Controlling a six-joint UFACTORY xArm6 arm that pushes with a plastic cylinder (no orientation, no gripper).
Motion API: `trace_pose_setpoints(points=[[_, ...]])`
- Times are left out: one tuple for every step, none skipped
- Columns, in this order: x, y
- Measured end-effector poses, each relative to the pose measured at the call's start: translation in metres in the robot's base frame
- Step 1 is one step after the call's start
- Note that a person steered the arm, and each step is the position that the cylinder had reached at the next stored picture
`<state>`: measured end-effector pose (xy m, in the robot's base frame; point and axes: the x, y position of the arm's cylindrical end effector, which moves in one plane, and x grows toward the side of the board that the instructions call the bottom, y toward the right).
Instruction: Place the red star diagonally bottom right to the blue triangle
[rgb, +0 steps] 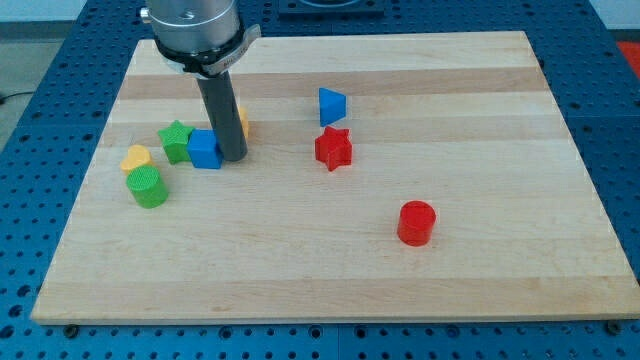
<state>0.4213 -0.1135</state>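
Note:
The red star (333, 148) lies on the wooden board (480, 120) near the middle, just below the blue triangle (331, 105) and almost straight under it. My tip (232, 157) is well to the view's left of both, touching the right side of a blue cube (205, 150). A yellow block (243, 122) is mostly hidden behind the rod.
A green star (176, 141) sits left of the blue cube. A yellow heart-like block (136, 157) and a green cylinder (148, 187) lie further left. A red cylinder (416, 222) stands at the lower right.

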Motion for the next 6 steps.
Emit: trace_pose_setpoints(points=[[0.000, 0.069], [0.000, 0.120], [0.000, 0.128], [0.000, 0.104], [0.024, 0.056], [0.044, 0.041]])
